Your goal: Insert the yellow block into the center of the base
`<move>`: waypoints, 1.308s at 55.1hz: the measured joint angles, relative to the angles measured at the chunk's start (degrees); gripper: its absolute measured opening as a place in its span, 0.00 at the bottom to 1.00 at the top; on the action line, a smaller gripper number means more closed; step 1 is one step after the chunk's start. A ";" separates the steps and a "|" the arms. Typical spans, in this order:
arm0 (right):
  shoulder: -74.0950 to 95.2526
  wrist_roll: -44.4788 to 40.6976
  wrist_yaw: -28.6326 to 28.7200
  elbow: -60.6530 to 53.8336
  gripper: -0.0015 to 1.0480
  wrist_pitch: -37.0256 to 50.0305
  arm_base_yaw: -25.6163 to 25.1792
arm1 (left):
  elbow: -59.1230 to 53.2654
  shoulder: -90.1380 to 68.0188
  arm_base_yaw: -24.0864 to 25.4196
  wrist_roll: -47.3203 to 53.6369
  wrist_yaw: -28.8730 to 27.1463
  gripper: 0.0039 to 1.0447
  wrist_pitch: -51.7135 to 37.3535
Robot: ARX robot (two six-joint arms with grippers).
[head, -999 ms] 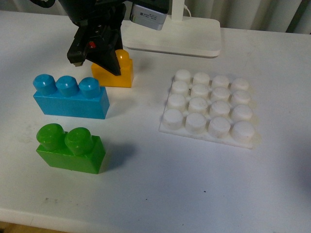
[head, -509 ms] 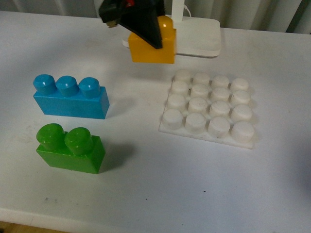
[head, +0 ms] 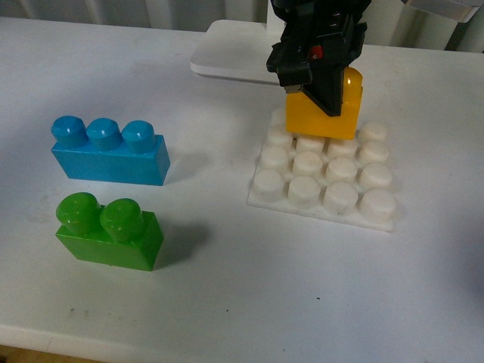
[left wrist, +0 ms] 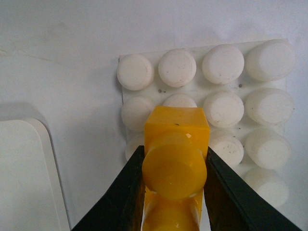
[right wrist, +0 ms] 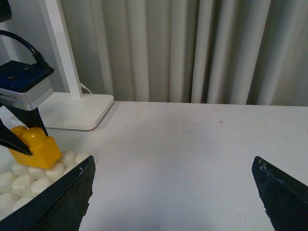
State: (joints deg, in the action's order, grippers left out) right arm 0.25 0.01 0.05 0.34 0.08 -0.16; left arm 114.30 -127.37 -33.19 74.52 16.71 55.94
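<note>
Front view: left gripper (head: 313, 94), clamped on yellow block (head: 322, 121), has moved over the base (head: 325, 193).

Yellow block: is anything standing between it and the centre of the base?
Nothing visible. The left gripper holds the yellow block over the base's far rows; the centre studs are bare. The blue brick and green brick sit well off to the left.

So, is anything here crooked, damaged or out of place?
Nothing is damaged or spilled. The base lies a little turned on the table, with a few dark specks between its studs. The yellow block, held in the left tool, hangs over its far rows.
</note>
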 joint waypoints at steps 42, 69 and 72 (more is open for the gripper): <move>0.00 0.00 0.00 0.00 0.91 0.02 0.00 | 3.74 -3.13 -0.59 0.04 0.00 0.28 3.56; 0.00 0.00 0.00 0.00 0.91 0.02 0.00 | 1.77 -3.15 -0.90 -0.07 -0.77 0.28 0.17; 0.00 0.00 0.00 0.00 0.91 0.02 0.00 | 1.18 -3.17 -0.98 -0.02 -1.31 0.28 -0.44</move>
State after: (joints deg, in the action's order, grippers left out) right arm 0.25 0.01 0.05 0.34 0.10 -0.16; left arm 115.48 -130.54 -34.17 74.50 15.40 55.51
